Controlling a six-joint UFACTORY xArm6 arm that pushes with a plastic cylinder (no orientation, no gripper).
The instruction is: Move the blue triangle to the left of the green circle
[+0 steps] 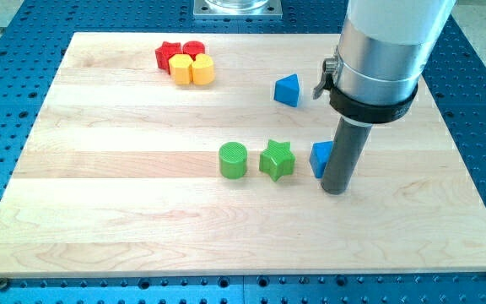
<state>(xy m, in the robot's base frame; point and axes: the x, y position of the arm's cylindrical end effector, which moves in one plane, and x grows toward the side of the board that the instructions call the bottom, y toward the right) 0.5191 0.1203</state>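
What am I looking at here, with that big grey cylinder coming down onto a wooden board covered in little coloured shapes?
That cylinder is the end of a robot arm. It has no hand, only a straight dark rod, and my tip slides along the pale wooden board to push blocks about; nothing is held. There is one camera, looking down at the board at a slant.

Mid-board, from the view's left, sit a green round block, a green star block and a blue block partly hidden behind the rod, shape unclear. My tip rests right beside that blue block, on its right. A blue triangular block lies further up. At the top left, two red blocks and two yellow blocks huddle together.
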